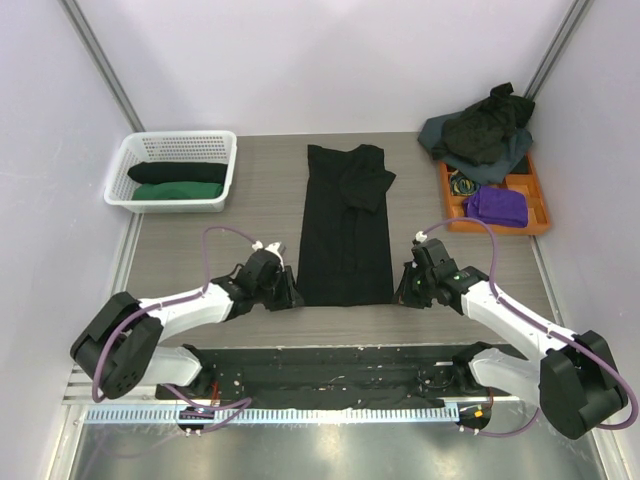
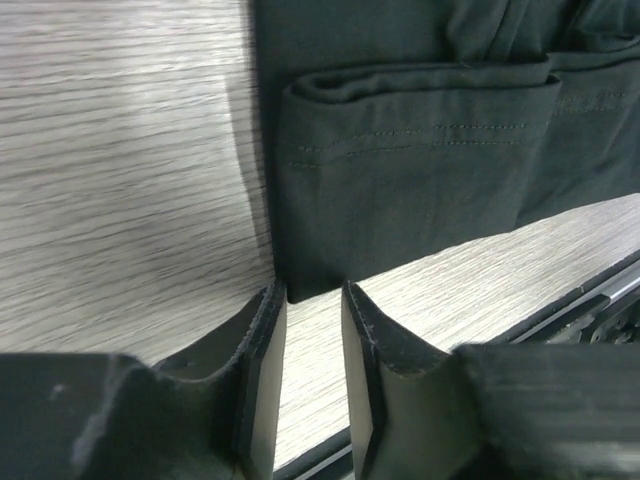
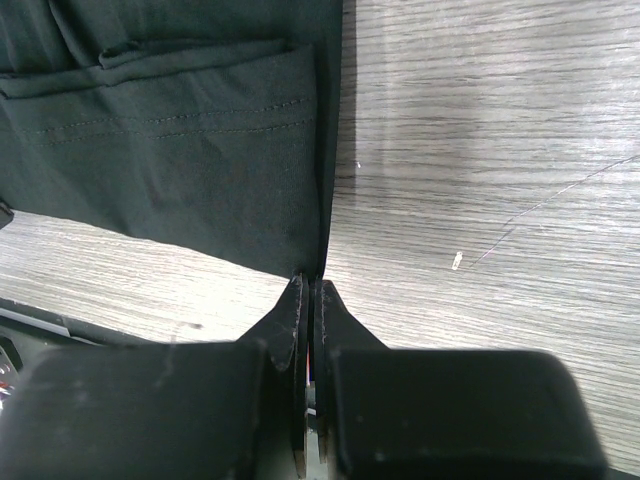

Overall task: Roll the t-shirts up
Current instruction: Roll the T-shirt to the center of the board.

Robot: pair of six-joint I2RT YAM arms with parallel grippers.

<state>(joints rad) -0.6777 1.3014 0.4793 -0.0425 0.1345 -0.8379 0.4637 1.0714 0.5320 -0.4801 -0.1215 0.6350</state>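
Note:
A black t-shirt (image 1: pixel 345 225), folded lengthwise into a long strip, lies flat in the middle of the table. Its near hem shows in the left wrist view (image 2: pixel 400 170) and the right wrist view (image 3: pixel 170 150). My left gripper (image 1: pixel 290 297) is at the near left corner. Its jaws (image 2: pixel 315 292) are narrowly open, with the corner just at the tips. My right gripper (image 1: pixel 403 290) is at the near right corner. Its jaws (image 3: pixel 312 282) are shut on the shirt's edge.
A white lattice basket (image 1: pixel 180 140) at the back left holds a rolled black shirt (image 1: pixel 178 172) and a rolled green one (image 1: pixel 178 190). At the back right, a pile of dark shirts (image 1: pixel 485 130) lies over an orange tray (image 1: pixel 447 195) holding a purple cloth (image 1: pixel 497 207).

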